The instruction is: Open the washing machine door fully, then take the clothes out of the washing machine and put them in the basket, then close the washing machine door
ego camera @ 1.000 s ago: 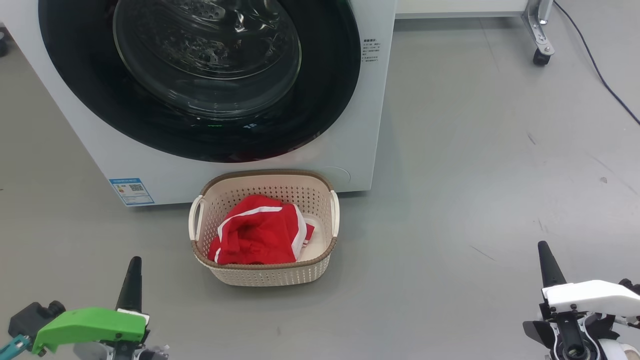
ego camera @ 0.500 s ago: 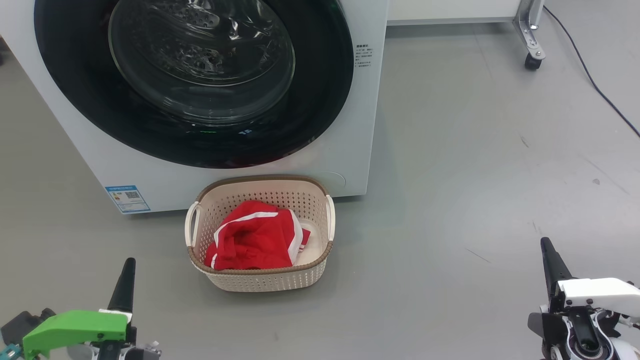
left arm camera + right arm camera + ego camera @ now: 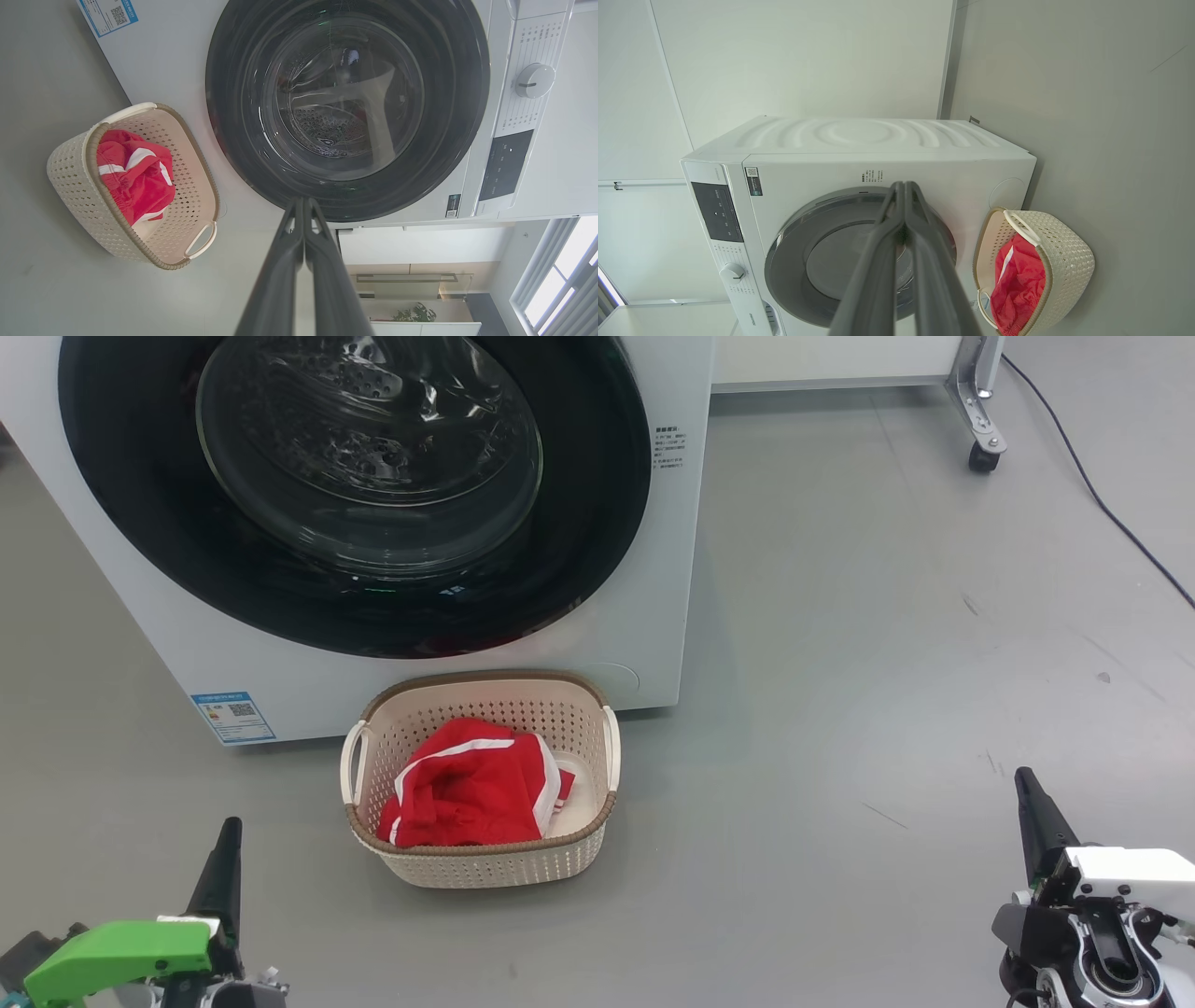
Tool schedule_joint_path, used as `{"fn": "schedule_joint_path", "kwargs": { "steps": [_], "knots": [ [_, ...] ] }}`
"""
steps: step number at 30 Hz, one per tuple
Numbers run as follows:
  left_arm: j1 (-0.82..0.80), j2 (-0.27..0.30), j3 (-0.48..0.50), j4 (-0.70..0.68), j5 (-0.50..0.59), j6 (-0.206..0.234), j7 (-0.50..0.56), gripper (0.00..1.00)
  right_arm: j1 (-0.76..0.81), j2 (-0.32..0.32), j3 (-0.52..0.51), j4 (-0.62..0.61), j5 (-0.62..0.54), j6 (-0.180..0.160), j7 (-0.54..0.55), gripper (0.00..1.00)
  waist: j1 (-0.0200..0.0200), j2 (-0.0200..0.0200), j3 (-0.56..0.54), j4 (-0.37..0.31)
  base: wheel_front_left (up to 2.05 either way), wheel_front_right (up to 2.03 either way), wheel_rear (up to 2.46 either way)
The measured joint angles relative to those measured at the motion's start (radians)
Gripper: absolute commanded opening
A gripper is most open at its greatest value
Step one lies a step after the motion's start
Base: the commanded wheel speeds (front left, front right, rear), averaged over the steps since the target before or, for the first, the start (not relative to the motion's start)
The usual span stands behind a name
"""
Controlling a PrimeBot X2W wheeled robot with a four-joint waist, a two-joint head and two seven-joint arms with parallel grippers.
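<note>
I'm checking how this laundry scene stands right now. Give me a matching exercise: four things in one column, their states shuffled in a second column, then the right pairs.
Things:
1. washing machine door
2. clothes
3. basket
4. left gripper

States:
a. fingers together, empty
b. standing on the grey floor
c. closed
d. heaped in the basket

Pairs: 1-c, 2-d, 3-b, 4-a

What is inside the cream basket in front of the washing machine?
The basket holds the clothes, a red bundle with white stripes. What lies under the bundle is covered, so I cannot tell.
</note>
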Motion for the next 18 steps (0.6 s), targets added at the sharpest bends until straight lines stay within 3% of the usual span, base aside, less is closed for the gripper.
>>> {"fn": "schedule_joint_path", "kwargs": {
  "steps": [18],
  "knots": [
    [-0.002,0.0,0.001,0.002,0.0,0.0,0.0,0.0,0.0,0.0,-0.002,0.004,0.0,0.005,0.0,0.0,0.0,0.0,0.0,0.0,0.0,0.0,0.0]
  ]
}}
